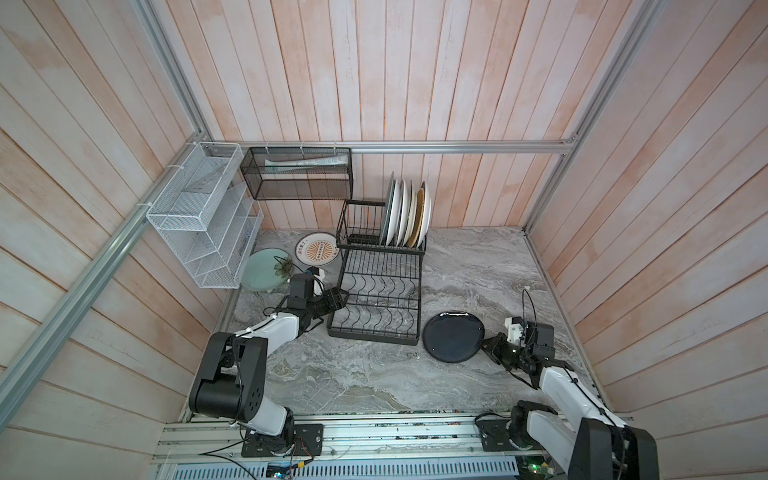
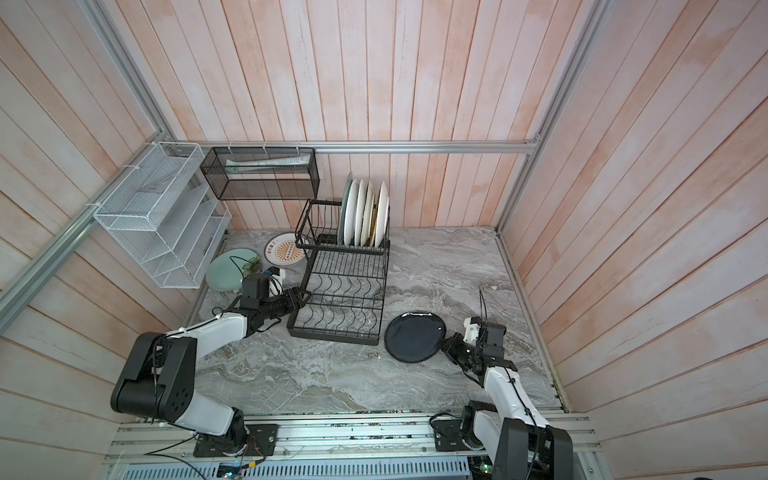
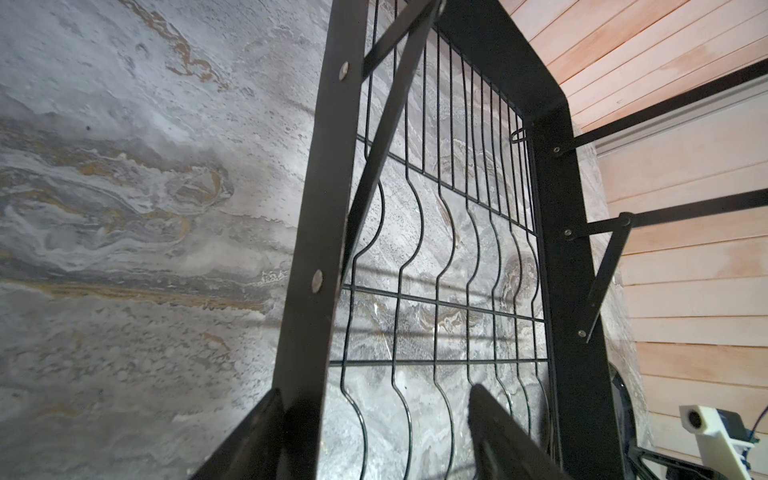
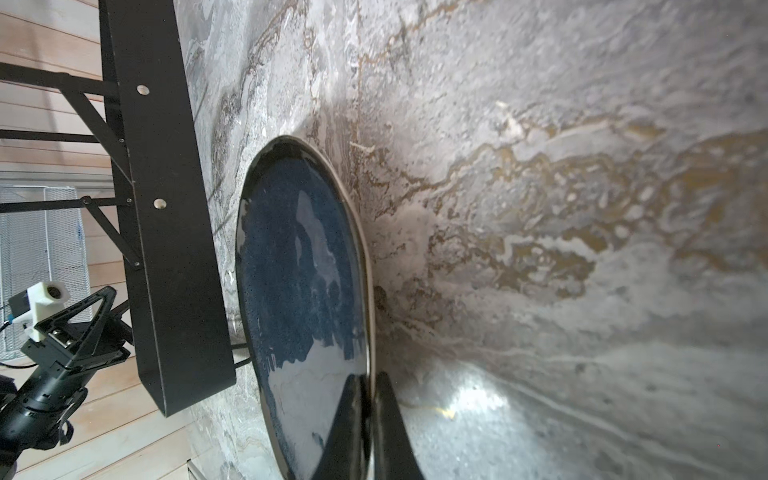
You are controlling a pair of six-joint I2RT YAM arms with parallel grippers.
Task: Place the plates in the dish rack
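Left tool point(image 3: 376, 390) spread astride dish rack point(image 3: 309, 257) side bar, wavy wires point(image 3: 415, 216) over marble tabletop point(image 3: 124, 208)

Pinkish plank walls point(image 1: 415, 62) (aluminium-framed) enclose a grey marbled tabletop point(image 1: 478, 282).

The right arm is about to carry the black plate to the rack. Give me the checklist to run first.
1. Grip: right gripper is shut on the rim of the glossy black round plate: ok.
2. Plate clear of the grey marble tabletop: cannot tell; it looks flat or barely raised.
3. Free slots: the left part of the raised upper tier of the black wire dish rack is empty; upright plates fill the right part: ok.
4. Rack steadied: left gripper is open, jaws astride the rack's side rail, not clamped: not ok.
5. Path from plate to rack: only bare tabletop lies between them: ok.
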